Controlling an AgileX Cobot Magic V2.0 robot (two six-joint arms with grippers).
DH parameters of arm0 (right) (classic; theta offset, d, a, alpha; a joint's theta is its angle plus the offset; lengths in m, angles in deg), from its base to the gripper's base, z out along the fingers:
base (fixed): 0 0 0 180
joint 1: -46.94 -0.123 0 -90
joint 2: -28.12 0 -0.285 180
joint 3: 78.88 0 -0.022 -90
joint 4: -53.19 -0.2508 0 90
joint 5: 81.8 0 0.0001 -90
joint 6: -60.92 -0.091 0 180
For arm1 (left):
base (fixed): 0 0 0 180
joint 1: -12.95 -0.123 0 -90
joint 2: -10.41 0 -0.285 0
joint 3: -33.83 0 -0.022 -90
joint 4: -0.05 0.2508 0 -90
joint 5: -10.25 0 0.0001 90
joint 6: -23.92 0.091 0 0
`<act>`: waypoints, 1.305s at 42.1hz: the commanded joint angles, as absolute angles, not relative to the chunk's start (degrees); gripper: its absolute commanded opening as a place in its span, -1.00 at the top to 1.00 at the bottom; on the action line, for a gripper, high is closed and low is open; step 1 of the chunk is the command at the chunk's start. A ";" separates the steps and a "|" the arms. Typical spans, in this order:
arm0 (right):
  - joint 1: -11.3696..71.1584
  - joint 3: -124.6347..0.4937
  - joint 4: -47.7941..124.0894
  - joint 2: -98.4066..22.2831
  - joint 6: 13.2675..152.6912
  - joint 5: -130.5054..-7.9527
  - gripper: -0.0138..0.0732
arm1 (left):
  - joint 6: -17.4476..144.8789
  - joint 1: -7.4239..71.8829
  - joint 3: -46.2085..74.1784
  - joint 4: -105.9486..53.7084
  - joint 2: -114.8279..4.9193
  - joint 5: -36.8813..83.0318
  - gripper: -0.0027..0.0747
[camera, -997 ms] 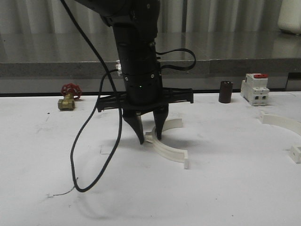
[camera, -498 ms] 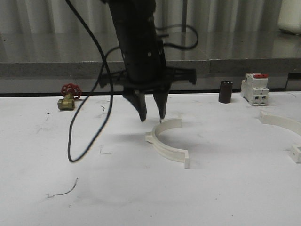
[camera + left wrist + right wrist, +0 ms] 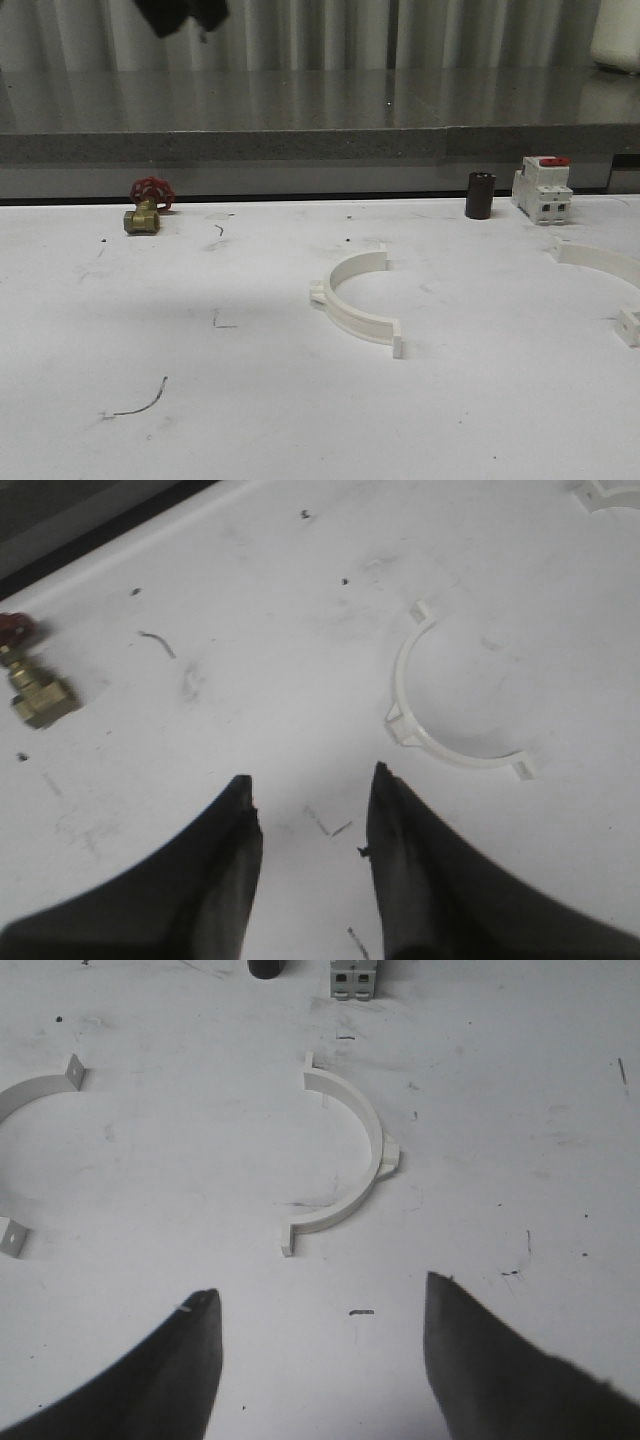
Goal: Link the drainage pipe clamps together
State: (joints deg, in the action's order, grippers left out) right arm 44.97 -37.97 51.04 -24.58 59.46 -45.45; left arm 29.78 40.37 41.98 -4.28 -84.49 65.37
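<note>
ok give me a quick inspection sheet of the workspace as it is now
surface: white table, scuffed, with dark marks and a thin stray strand near the front left.
job's things: two white half-ring clamps lying flat and apart, one mid-table, one at the right edge; not joined.
clutter: brass valve with red handwheel, dark cylinder, white breaker with red top.
grippers: left claw open, empty, above the table; right claw open, empty.
cables: nothing seen.
surroundings: grey ledge behind the table, corrugated wall above.

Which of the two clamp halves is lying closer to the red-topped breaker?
The right clamp half, at the table's right edge, just in front of the breaker. The other clamp half lies mid-table, well to the breaker's left.
</note>
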 commanded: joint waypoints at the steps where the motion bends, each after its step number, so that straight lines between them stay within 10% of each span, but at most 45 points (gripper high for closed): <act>1: 45.21 -39.88 50.90 -24.55 59.62 -49.10 -0.40 | 30.25 39.30 34.69 -4.79 -72.92 56.77 0.25; 26: 45.21 -39.88 50.90 -24.55 59.62 -48.54 -0.40 | 30.25 34.18 -9.05 -7.17 -22.24 46.29 0.25; 55: 45.21 -39.89 50.88 -24.55 59.62 -46.11 -0.40 | 30.15 34.18 -10.04 -7.17 -20.64 47.27 0.25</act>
